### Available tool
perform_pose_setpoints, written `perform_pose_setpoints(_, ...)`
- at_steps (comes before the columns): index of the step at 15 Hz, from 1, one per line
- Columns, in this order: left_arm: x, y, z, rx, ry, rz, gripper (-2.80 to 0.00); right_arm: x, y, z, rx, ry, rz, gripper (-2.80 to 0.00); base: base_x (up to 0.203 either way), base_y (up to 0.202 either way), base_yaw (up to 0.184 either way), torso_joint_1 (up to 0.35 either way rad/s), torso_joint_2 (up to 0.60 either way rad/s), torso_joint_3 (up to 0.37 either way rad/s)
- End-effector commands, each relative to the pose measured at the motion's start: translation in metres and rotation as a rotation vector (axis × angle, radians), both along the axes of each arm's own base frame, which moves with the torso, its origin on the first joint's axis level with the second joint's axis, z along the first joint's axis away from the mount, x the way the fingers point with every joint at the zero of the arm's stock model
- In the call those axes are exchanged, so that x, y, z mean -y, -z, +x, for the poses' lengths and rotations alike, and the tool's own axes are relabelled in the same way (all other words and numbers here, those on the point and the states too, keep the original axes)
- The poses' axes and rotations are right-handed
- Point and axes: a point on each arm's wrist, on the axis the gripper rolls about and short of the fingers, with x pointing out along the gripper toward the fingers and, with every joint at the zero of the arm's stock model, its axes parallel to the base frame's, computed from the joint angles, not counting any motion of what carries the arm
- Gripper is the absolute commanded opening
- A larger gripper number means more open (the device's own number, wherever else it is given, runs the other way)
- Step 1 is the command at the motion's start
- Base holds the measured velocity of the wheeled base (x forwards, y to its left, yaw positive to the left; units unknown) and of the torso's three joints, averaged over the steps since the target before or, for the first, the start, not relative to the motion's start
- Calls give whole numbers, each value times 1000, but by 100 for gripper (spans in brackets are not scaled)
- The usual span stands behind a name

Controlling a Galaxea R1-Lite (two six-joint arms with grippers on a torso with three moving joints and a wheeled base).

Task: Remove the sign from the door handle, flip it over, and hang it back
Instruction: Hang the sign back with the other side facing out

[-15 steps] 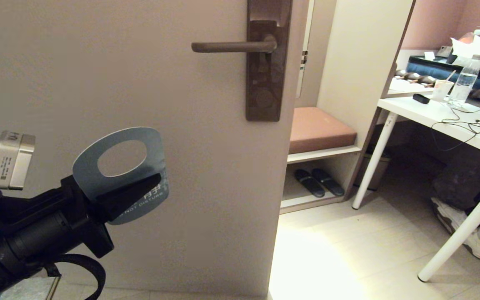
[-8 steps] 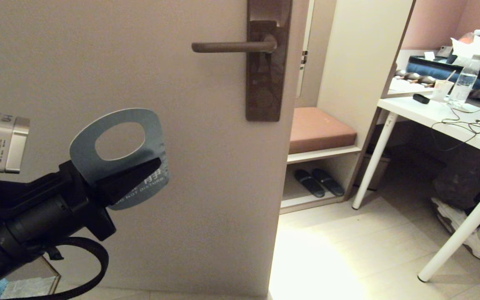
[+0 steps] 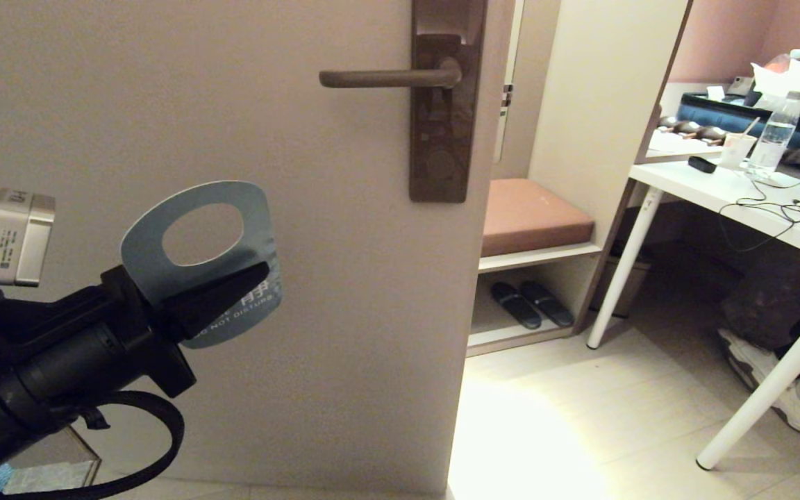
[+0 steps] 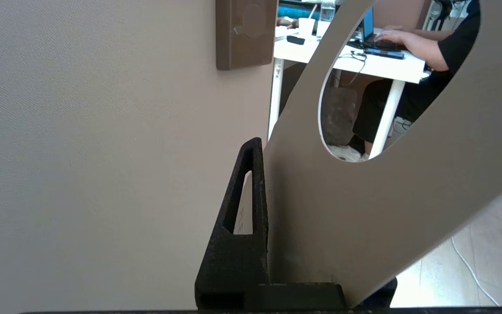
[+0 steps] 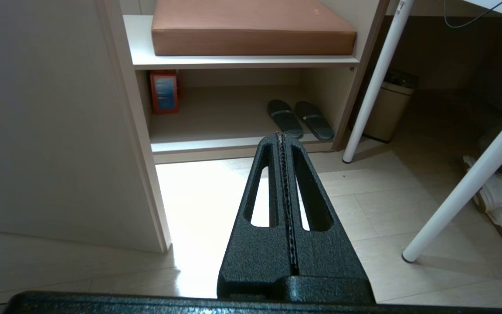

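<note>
My left gripper [image 3: 251, 281] is shut on the sign [image 3: 150, 257], a grey-blue card hanger with an oval hole and white "DO NOT DISTURB" lettering, held off the door, low and left of the door handle [image 3: 386, 78]. The handle is a dark bronze lever on a tall backplate [image 3: 442, 139] and carries nothing. In the left wrist view the sign's pale face [image 4: 364, 209] fills the frame beside one black finger [image 4: 251, 209]. My right gripper [image 5: 280, 137] is shut and empty, low over the floor, out of the head view.
The beige door [image 3: 164, 104] ends at its right edge beside a shelf unit with a brown cushion [image 3: 532, 215] and slippers [image 3: 532, 304]. A white desk [image 3: 754, 201] with a bottle and cables stands at right; a seated person's foot [image 3: 775, 382] is under it.
My left arm has lifted the sign about forty pixels up the door over the second, then held nearly still. The handle has not moved.
</note>
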Motion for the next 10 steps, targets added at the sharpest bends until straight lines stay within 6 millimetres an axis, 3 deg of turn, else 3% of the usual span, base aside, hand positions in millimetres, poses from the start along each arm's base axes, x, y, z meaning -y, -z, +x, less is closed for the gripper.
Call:
perform_pose_setpoints(1, 2, 1, 3, -2, 6, 1, -280, 0, 0, 0, -1, -1, 0, -280, 0, 0, 0, 0, 0, 0)
perform_pose_setpoints(6, 7, -7, 16, -22, -62, 48, -280, 0, 0, 0, -1, -3, 0, -280, 0, 0, 0, 0, 0, 0)
perform_pose_setpoints(10, 13, -27, 33, -76, -137, 116, -280, 0, 0, 0, -1, -1, 0, -280, 0, 0, 0, 0, 0, 0)
